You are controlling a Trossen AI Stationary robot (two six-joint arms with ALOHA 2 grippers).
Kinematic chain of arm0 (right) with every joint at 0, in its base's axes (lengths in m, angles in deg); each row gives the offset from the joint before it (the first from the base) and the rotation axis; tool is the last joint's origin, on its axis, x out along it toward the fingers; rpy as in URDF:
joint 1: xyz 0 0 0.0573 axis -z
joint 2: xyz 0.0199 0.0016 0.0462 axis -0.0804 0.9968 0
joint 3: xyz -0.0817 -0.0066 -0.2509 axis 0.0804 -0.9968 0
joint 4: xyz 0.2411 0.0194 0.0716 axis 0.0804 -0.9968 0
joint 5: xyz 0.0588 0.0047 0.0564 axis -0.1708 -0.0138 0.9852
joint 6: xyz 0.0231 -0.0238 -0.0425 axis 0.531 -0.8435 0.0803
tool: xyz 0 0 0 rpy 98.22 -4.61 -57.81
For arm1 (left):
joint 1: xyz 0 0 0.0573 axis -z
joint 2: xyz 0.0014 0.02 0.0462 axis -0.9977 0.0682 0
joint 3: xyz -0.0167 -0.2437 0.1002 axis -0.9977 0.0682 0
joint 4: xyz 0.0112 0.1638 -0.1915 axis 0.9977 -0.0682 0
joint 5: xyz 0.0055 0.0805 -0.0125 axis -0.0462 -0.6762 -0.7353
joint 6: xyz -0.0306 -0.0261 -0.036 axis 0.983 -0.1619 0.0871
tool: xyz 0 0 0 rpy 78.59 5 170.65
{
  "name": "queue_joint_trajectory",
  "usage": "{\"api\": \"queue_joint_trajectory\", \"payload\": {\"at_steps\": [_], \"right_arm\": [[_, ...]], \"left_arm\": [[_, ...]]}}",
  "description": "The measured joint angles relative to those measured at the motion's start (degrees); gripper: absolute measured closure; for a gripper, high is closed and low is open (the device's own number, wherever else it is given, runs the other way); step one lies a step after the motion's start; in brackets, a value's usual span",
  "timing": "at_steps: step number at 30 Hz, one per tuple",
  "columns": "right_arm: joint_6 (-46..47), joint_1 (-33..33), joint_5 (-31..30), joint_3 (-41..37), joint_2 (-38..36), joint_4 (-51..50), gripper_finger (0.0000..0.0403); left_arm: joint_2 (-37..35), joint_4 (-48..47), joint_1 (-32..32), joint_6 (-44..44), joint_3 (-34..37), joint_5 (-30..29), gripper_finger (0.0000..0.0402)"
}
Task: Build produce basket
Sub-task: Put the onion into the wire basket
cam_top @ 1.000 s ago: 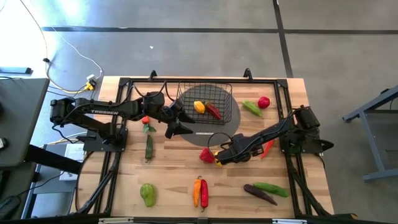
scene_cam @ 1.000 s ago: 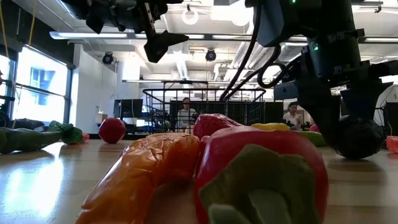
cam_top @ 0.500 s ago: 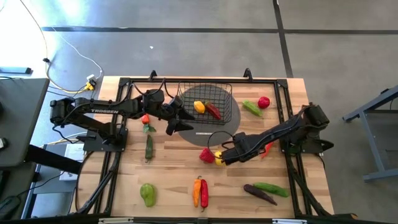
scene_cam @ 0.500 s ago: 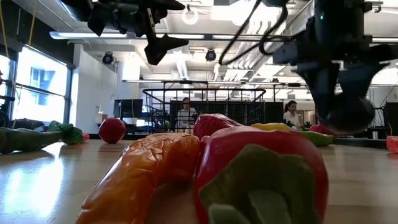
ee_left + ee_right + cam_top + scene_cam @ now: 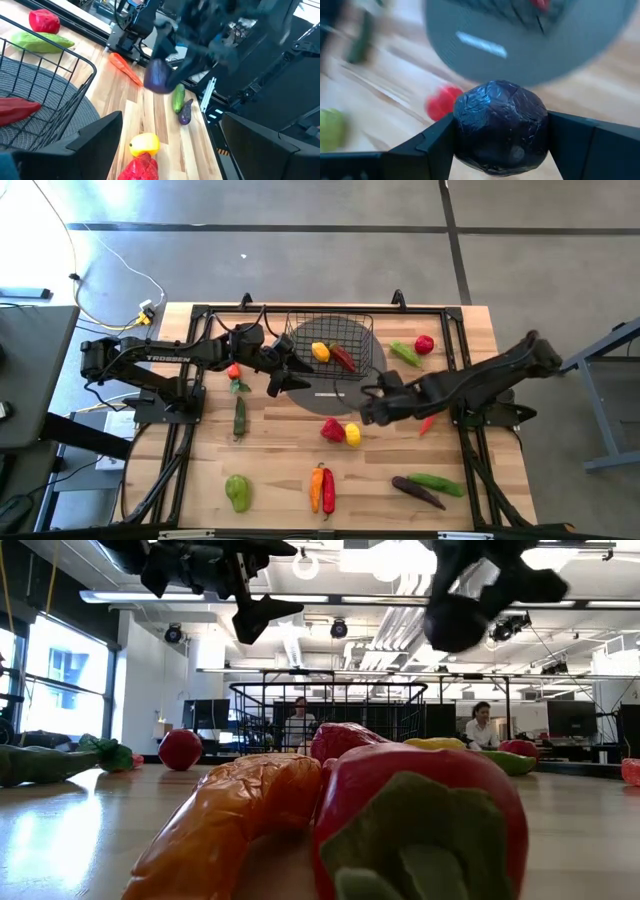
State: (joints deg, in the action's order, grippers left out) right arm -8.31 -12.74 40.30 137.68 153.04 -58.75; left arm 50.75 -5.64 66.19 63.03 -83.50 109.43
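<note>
The black wire basket (image 5: 335, 345) stands on a grey round mat (image 5: 330, 398) and holds a lemon (image 5: 320, 352) and a red pepper (image 5: 343, 357). My right gripper (image 5: 372, 408) hangs above the mat's near right edge, shut on a round dark purple eggplant (image 5: 500, 127), which the left wrist view also shows (image 5: 157, 80). My left gripper (image 5: 280, 377) hovers open by the basket's left side, high in the low view (image 5: 255, 610). A lemon (image 5: 352, 435) and a red pepper (image 5: 332, 430) lie on the wood below the right gripper. My right gripper pinches the purple eggplant across its middle (image 5: 465, 125), one finger (image 5: 432, 145) on each side. It comes slanting down from the table's right. The eggplant (image 5: 455, 622) is lifted well clear of the table.
More produce is scattered about: a green pear (image 5: 237, 492), orange and red peppers (image 5: 322, 490), a long eggplant beside a green pepper (image 5: 430, 485), a cucumber (image 5: 240, 417), a tomato (image 5: 425, 344) and a green pepper (image 5: 405, 353) right of the basket. People sit in the room beyond.
My right gripper has risen from table level, carrying the purple eggplant up clear of the wood, and has moved toward the far edge and the basket. The lemon and red pepper beside it have stayed on the table. The left arm has kept still.
</note>
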Motion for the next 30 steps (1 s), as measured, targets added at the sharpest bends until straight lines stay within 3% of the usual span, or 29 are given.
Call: {"api": "queue_joint_trajectory", "payload": {"at_steps": [6, 13, 21, 27, 30], "right_arm": [[-13.6, 5.2, -5.6, 0.0, -3.1, 8.0, 0.0163], [-30.5, 12.6, -5.8, 0.0, -3.0, 16.5, 0.0162], [-41.1, 20.1, -5.6, 0.0, -3.0, 17.6, 0.0161], [-46.1, 24.4, -5.4, 0.1, -1.4, 18.1, 0.016], [-47.4, 26.0, -3.2, 0.1, 0.2, 18.7, 0.016]], "left_arm": [[0.0, 0.0, 0.0, 0.0, 0.0, 0.0, 0.0069], [0.0, 0.0, 0.0, 0.2, 0.0, 0.0, 0.0069], [0.0, -0.6, 0.1, 4.6, 0.0, -0.3, 0.0069], [-0.7, -5.6, 0.8, 7.1, 0.0, -5.6, 0.0069], [-2.2, -11.0, 2.0, 7.1, 0.0, -11.3, 0.0069]]}}
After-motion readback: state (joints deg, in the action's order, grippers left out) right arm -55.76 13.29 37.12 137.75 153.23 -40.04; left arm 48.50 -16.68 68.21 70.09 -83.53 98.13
